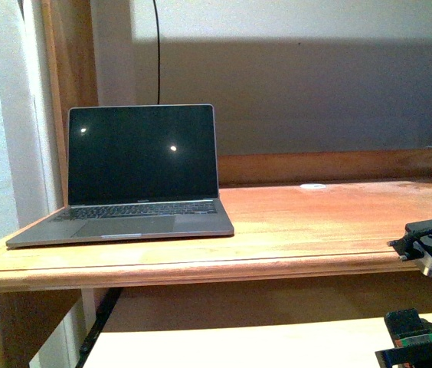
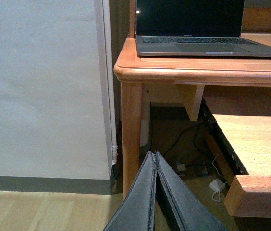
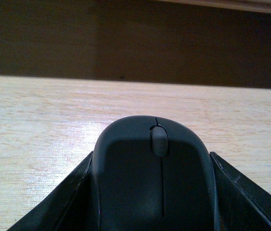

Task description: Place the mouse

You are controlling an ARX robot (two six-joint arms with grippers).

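Note:
The mouse (image 3: 154, 178) is dark grey and domed, with a grey scroll wheel. It sits between the two black fingers (image 3: 236, 192) of my right gripper (image 3: 151, 157), which is shut on its sides. It is just over a pale wooden shelf (image 3: 39, 125). In the front view only part of my right arm (image 1: 429, 247) shows, low at the right and below the desk top (image 1: 315, 222); the mouse is hidden there. My left gripper (image 2: 155, 157) is shut and empty, low beside the desk leg (image 2: 131, 130), above the floor.
An open grey laptop (image 1: 135, 176) with a dark screen stands on the left of the desk. A small flat white disc (image 1: 313, 186) lies near the desk's back edge. A pale pull-out shelf (image 1: 239, 345) sits under the desk top. Cables and a white adapter (image 2: 217, 186) lie on the floor.

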